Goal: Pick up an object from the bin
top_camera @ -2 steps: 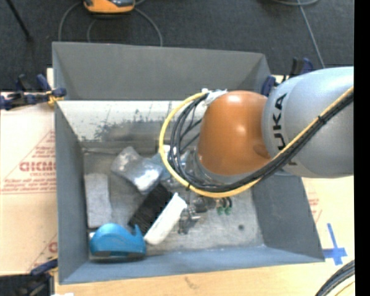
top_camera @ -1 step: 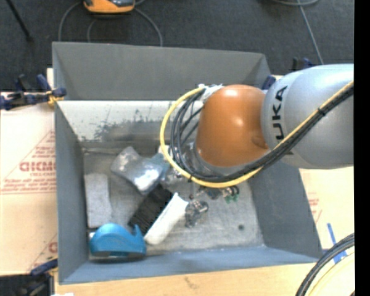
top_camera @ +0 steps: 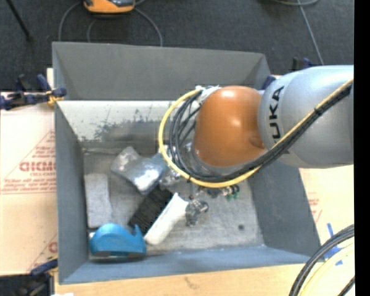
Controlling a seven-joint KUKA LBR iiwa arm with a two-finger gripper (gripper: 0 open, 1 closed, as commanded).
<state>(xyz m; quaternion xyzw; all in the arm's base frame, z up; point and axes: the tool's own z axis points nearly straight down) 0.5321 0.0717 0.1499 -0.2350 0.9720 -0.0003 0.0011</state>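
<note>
My gripper [top_camera: 196, 209] pokes out from under the arm's orange cover near the middle of the bin floor. It sits just right of the upper end of a white-handled brush [top_camera: 166, 219] with black bristles [top_camera: 149, 207], which lies slanted toward the lower left. Whether it touches the handle is not clear. A crumpled silvery plastic packet [top_camera: 137, 169] lies just up and left of the gripper, partly under the arm.
A blue tape dispenser [top_camera: 114, 240] rests in the bin's front left corner, against the brush's lower end. A grey foam block [top_camera: 97, 198] lies along the left wall. The arm and its cable loops cover the bin's centre and right side.
</note>
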